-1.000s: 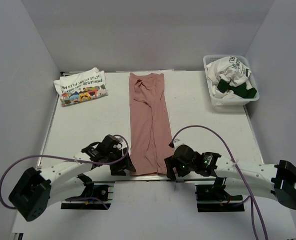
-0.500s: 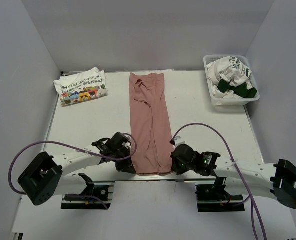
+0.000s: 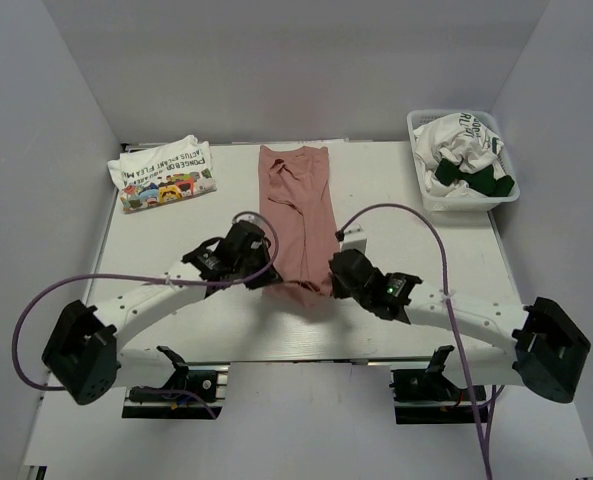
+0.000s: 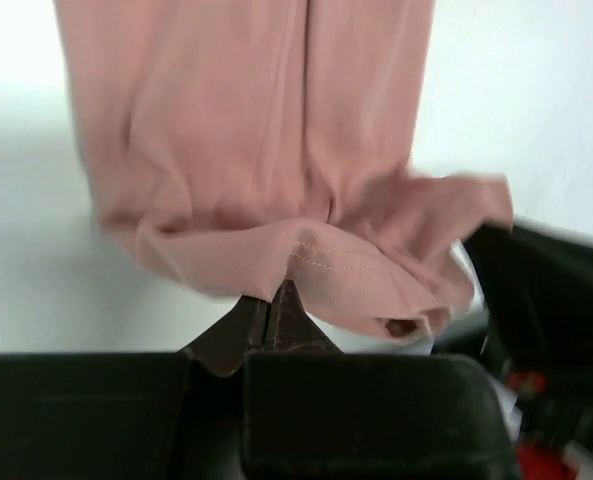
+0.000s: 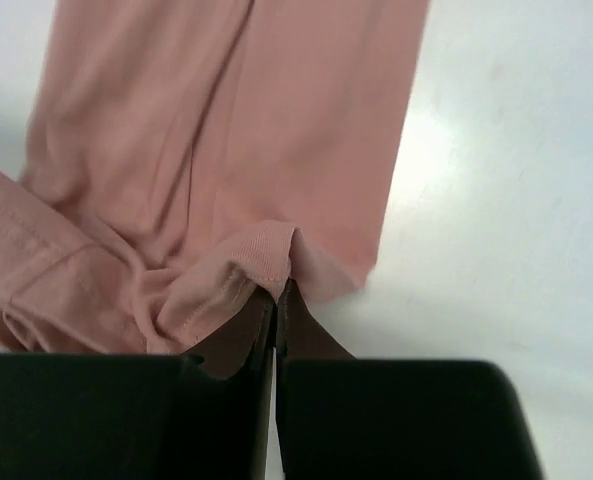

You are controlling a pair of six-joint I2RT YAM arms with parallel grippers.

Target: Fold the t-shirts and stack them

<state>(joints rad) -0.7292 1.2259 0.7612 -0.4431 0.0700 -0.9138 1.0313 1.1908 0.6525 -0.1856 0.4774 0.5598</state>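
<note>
A dusty-pink t-shirt (image 3: 298, 205) lies as a long narrow strip down the middle of the table, its near hem lifted and bunched. My left gripper (image 3: 259, 262) is shut on the hem's left corner (image 4: 276, 272). My right gripper (image 3: 333, 277) is shut on the hem's right corner (image 5: 276, 262). Both grippers hold the hem above the table, roughly halfway up the strip. A folded white t-shirt with a colourful cartoon print (image 3: 166, 174) rests at the back left. More t-shirts, white with green lettering and a dark green one (image 3: 460, 150), are heaped in the basket.
A white plastic lattice basket (image 3: 500, 197) stands at the back right corner. Purple cables (image 3: 396, 212) loop from both arms over the table. White walls close in the table on three sides.
Both grippers closed on the pink t-shirt's near hem at the front edge and have carried it away from the bases, toward the shirt's middle, so the strip's near part now doubles over.
</note>
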